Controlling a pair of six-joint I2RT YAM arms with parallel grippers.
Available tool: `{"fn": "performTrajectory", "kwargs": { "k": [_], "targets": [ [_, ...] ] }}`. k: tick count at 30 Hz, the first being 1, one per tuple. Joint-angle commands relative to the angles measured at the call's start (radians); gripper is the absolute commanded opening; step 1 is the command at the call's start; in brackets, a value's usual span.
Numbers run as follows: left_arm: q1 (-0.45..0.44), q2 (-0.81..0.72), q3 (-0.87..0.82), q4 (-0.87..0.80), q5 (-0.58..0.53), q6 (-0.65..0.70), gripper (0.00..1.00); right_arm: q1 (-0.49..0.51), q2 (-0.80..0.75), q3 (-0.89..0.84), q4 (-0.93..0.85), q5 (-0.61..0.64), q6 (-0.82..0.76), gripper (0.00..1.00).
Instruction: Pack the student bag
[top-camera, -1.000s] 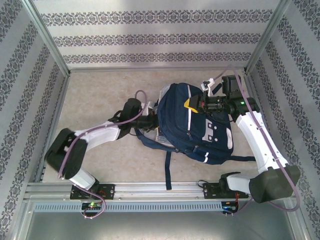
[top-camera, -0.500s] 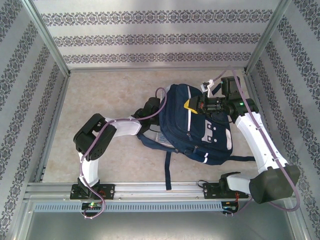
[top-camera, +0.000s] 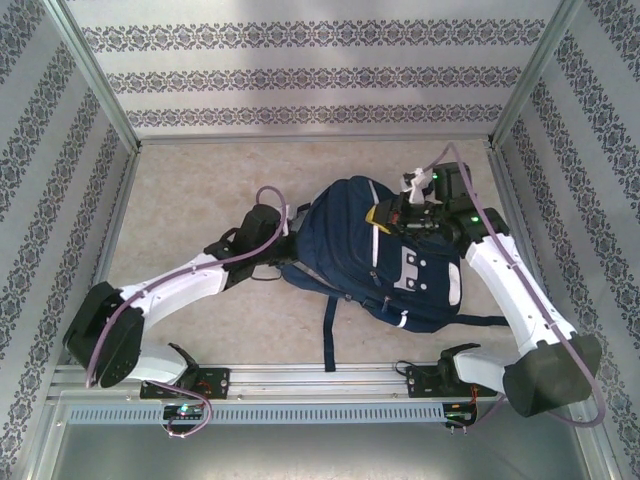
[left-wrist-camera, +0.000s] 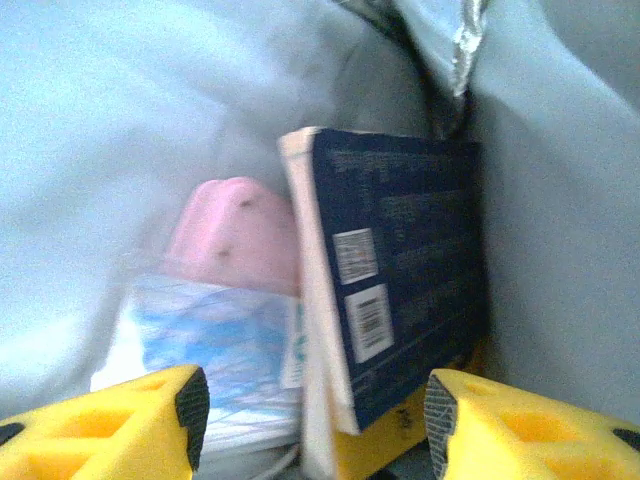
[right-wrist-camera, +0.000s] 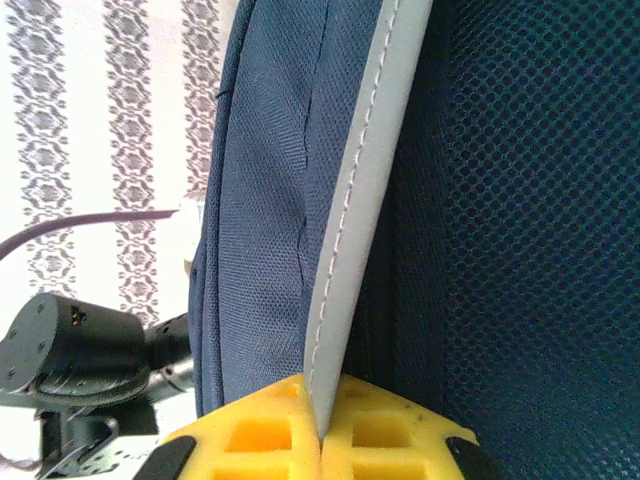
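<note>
The student bag (top-camera: 415, 270), navy with white stripes, lies in the middle of the table. My right gripper (top-camera: 388, 213) is shut on a grey trim strip (right-wrist-camera: 355, 230) at the bag's upper edge and holds it up. My left gripper (left-wrist-camera: 310, 420) is open, its yellow fingers (left-wrist-camera: 110, 425) wide apart, and looks into the bag's mouth. Inside stand a dark blue book (left-wrist-camera: 400, 280), a pink object (left-wrist-camera: 235, 235) and a white-and-blue packet (left-wrist-camera: 210, 345). The book's lower corner sits between the fingers, touching neither. The left wrist (top-camera: 262, 222) is at the bag's left side.
The bag's dark straps (top-camera: 328, 335) trail toward the near rail (top-camera: 320, 380). Patterned walls (top-camera: 300, 80) close in the back and both sides. Bare tabletop (top-camera: 190, 190) lies left of the bag. The left arm (right-wrist-camera: 70, 350) shows beyond the bag in the right wrist view.
The left arm folded in toward the bag, then stretched out low again with its elbow far left. The right gripper lowered the bag's top edge slightly.
</note>
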Motion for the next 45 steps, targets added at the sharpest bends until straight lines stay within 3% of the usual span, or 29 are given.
{"fn": "performTrajectory", "kwargs": {
  "k": [1, 5, 10, 15, 19, 23, 27, 31, 32, 35, 37, 45],
  "targets": [
    [0.007, -0.071, -0.024, -0.12, -0.036, 0.079, 0.55, 0.044, 0.042, -0.021, 0.148, 0.21, 0.078, 0.0],
    [0.006, -0.122, -0.07, -0.171, -0.093, 0.105, 0.57, 0.096, 0.104, -0.033, 0.23, 0.334, 0.163, 0.0],
    [0.006, -0.147, -0.059, -0.284, -0.165, 0.161, 0.64, 0.091, 0.163, -0.057, 0.338, 0.367, 0.261, 0.0],
    [-0.034, -0.147, -0.064, -0.276, -0.155, 0.187, 0.55, 0.067, 0.169, -0.079, 0.365, 0.447, 0.336, 0.0],
    [-0.118, -0.088, -0.046, -0.256, -0.18, 0.225, 0.5, 0.067, 0.212, -0.052, 0.342, 0.442, 0.322, 0.0],
    [-0.201, 0.001, -0.014, -0.23, -0.227, 0.262, 0.49, 0.062, 0.214, -0.039, 0.274, 0.463, 0.265, 0.11],
    [-0.281, 0.128, 0.054, -0.21, -0.273, 0.309, 0.52, 0.046, 0.207, -0.052, 0.256, 0.473, 0.254, 0.01],
    [-0.326, 0.226, 0.097, -0.166, -0.319, 0.327, 0.56, 0.027, 0.228, -0.061, 0.264, 0.458, 0.253, 0.0],
    [-0.328, 0.243, 0.102, -0.153, -0.321, 0.327, 0.56, 0.024, 0.235, -0.056, 0.262, 0.457, 0.244, 0.03],
    [-0.331, 0.282, 0.133, -0.141, -0.32, 0.341, 0.56, 0.024, 0.253, -0.009, 0.206, 0.461, 0.184, 0.37],
    [-0.333, 0.302, 0.162, -0.154, -0.331, 0.355, 0.56, 0.031, 0.237, 0.006, 0.168, 0.498, 0.154, 0.45],
    [-0.349, 0.393, 0.247, -0.193, -0.322, 0.381, 0.52, 0.008, 0.129, -0.016, 0.119, 0.525, 0.135, 0.48]
  ]
}}
